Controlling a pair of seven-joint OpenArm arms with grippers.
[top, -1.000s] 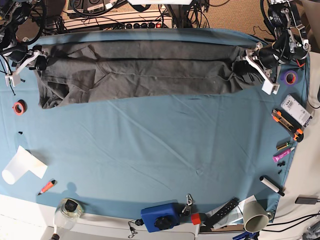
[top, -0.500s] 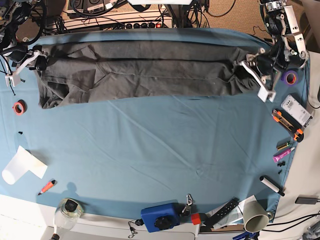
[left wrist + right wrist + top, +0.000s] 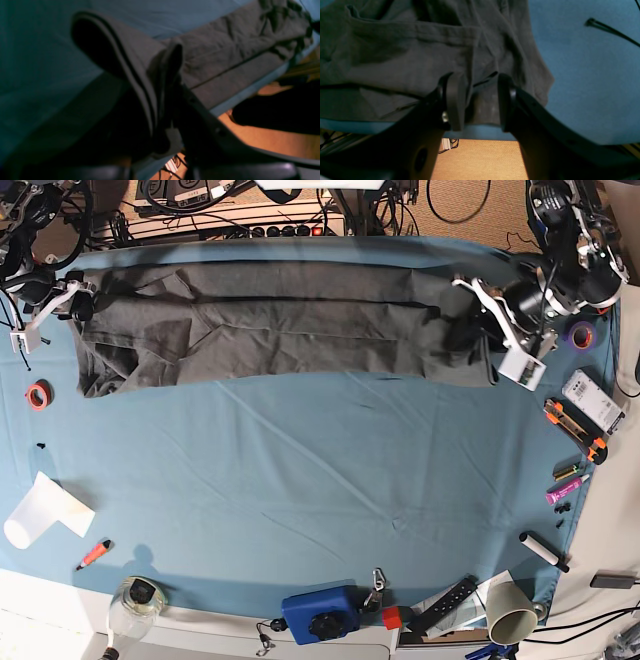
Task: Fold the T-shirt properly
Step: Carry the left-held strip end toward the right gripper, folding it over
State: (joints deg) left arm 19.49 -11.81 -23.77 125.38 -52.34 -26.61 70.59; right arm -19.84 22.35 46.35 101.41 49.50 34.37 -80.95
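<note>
We see the T-shirt (image 3: 270, 320) folded into a long band along the far edge of the tabletop (image 3: 320, 480), its end clamped in the left tool (image 3: 478, 315) and lifted, while the right tool (image 3: 477, 100) stands apart astride the other end; carrying the lifted end across level and square should keep the layers aligned (the fabric sags readily). Among the containers, the jar (image 3: 135, 605) and cup (image 3: 508, 610) near the front edge do not show their contents.

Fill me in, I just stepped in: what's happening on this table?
A two-armed robot is folding a dark charcoal-grey cotton T-shirt, laid out as a long band across the far side of the blue-teal table cloth. The left end effector has pinched one end and lifted it. The right end effector sits open astride the other end.
</note>
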